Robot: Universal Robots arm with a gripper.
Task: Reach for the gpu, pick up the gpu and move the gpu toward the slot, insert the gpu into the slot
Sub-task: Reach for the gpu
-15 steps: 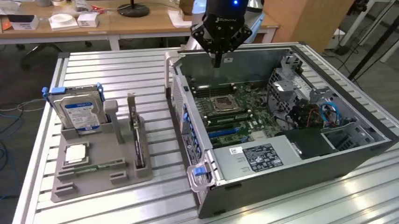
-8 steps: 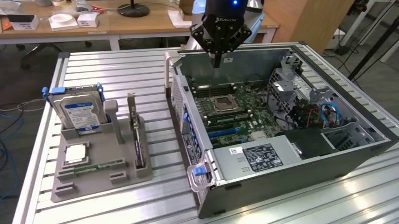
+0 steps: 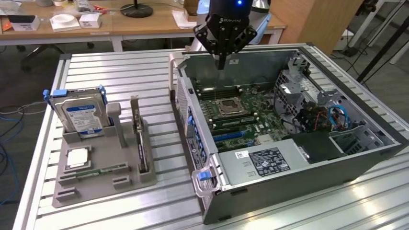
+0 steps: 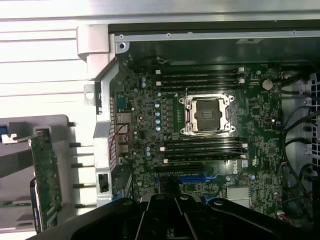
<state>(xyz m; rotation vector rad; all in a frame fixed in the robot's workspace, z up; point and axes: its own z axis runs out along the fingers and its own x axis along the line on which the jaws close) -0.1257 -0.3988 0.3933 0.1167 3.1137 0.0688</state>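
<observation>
Exterior view: my gripper (image 3: 221,60) hangs closed and empty above the computer case (image 3: 307,188), well apart from the gpu (image 3: 138,139), which stands on edge in the grey holder (image 3: 96,178). Wrist view: the gpu (image 4: 47,175) seems light, stiff, probably fragile; best pinched across its upper edge.

Exterior view looks down from afar; wrist view sits above the end effector (image 3: 221,64), sharing the motherboard (image 3: 252,125) below

Closed hand (image 4: 175,199) over motherboard (image 4: 260,117), gpu (image 4: 46,175) in grey holder (image 4: 35,124) alongside
</observation>
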